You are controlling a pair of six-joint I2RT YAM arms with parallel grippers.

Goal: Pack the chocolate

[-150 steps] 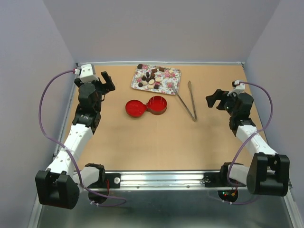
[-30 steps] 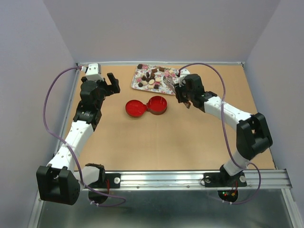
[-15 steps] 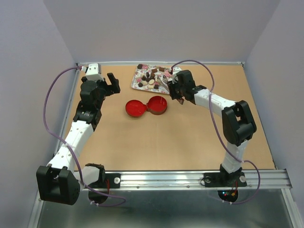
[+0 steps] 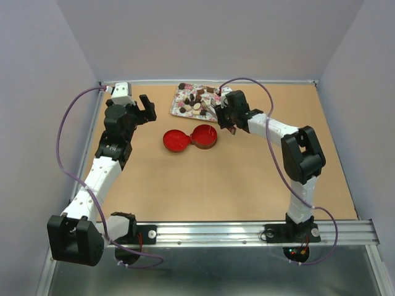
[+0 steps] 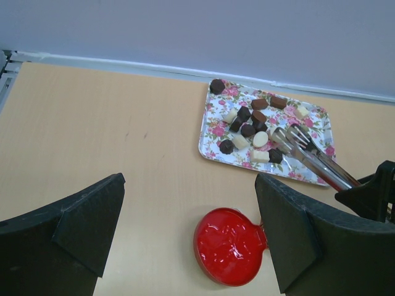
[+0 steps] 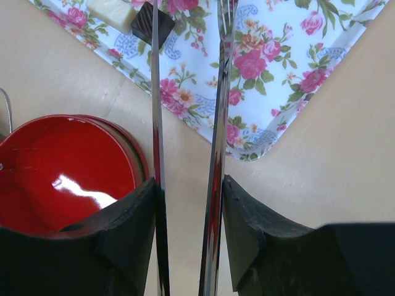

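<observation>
The chocolate (image 4: 196,102) lies as several small dark, reddish-brown and white pieces (image 5: 250,123) on the pink-flowered tray (image 4: 182,110). My right gripper (image 4: 227,117) is half open around the metal tongs (image 6: 216,123), one pad pressed against each arm. The tongs' tips reach over the tray's near corner (image 6: 278,74), close to a dark square piece (image 6: 147,23) and a white one (image 6: 111,9). The tongs' arms stand slightly apart with nothing between them. The round red tin (image 4: 204,135) sits just below the tray, its lid (image 4: 174,140) beside it. My left gripper (image 4: 143,108) hangs open and empty left of the tray.
The red tin (image 6: 62,179) lies right beside the tongs' left arm. From the left wrist, the red lid (image 5: 229,245) shows between my open fingers (image 5: 92,222), low on the table. The back wall runs close behind the tray.
The tongs lay on the table five seconds ago; now my right gripper holds them. Over the last second it has moved left toward the tray. The left arm has stayed still.
</observation>
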